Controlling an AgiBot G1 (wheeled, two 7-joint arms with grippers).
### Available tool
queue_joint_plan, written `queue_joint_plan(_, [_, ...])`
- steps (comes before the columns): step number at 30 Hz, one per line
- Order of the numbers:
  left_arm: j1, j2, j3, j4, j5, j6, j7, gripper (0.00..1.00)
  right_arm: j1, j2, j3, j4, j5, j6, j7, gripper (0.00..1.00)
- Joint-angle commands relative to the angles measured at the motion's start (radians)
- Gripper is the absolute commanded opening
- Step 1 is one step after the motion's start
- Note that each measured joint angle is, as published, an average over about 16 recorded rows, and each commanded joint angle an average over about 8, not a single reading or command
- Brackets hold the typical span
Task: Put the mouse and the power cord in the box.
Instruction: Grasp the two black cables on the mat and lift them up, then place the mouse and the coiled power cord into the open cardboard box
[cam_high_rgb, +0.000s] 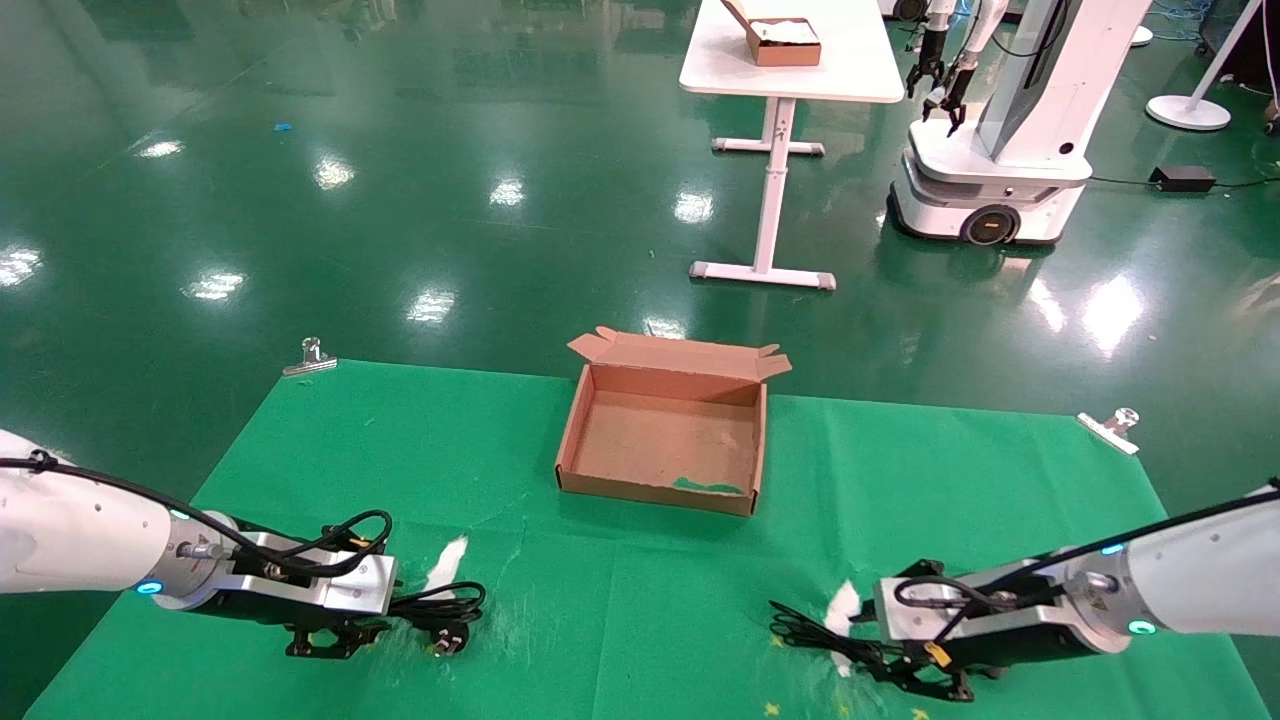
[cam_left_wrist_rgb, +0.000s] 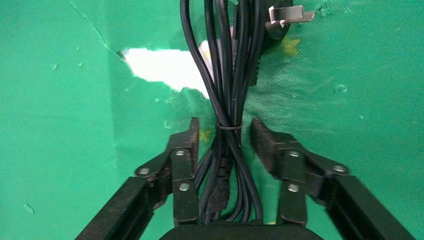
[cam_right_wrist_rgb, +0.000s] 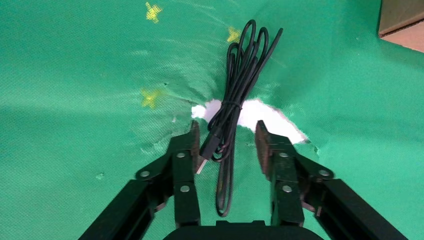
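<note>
A: Head view first: what is in the box (cam_high_rgb: 662, 440)?
B: Nothing that shows. It is one shallow brown cardboard box, lid flap folded back at the far side, small side tabs out, standing mid-surface on the green cloth (cam_high_rgb: 900, 470). A few green smudges mark its floor near the front wall.
A: Any other container?
B: One smaller brown box (cam_high_rgb: 782, 40) with white contents, on a white table (cam_high_rgb: 800, 70) far behind, beside a second robot (cam_high_rgb: 1000, 130).
A: And the cables?
B: Two bundles. The power cord (cam_left_wrist_rgb: 227, 100) is thick, smooth black cable tied at its waist, with a pronged plug at the far end. It lies at the near left of the surface, between the spread fingers (cam_left_wrist_rgb: 186, 150) of the left pincer (cam_left_wrist_rgb: 224, 137), which stands open around it.
A: The right side?
B: A thinner black cable (cam_right_wrist_rgb: 235, 90), looped and tied, runs between the fingers of the right pincer (cam_right_wrist_rgb: 226, 140), also open and not clamping. The mouse body itself I cannot make out. The cloth is torn there, showing white underneath.
</note>
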Motion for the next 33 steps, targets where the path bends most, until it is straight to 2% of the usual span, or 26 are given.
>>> queue_joint_plan(1, [0.0, 0.0, 0.0, 0.0, 0.0, 0.0, 0.0, 0.0, 0.0, 0.0, 0.0, 0.001, 0.0, 0.0, 0.0, 0.0])
queue_joint_plan(12, [0.0, -0.001, -0.002, -0.001, -0.003, 0.001, -0.001, 0.0, 0.002, 0.007, 0.007, -0.001, 0.01, -0.002, 0.005, 0.0])
queue_joint_plan(17, [-0.014, -0.019, -0.022, 0.018, -0.032, 0.036, -0.027, 0.0, 0.019, 0.051, 0.051, -0.021, 0.074, -0.024, 0.034, 0.0])
queue_joint_plan(26, [-0.071, -0.09, -0.183, 0.122, -0.266, 0.264, -0.18, 0.0, 0.136, 0.188, 0.155, -0.036, 0.221, -0.089, 0.115, 0.0])
queue_joint_plan(30, [-0.102, -0.067, -0.24, 0.15, -0.348, 0.286, -0.254, 0.0, 0.206, 0.184, 0.177, -0.004, 0.251, -0.073, 0.146, 0.0])
queue_joint_plan(33, [-0.14, -0.033, -0.263, 0.152, -0.382, 0.246, -0.298, 0.0, 0.239, 0.137, 0.193, 0.015, 0.275, -0.048, 0.168, 0.0])
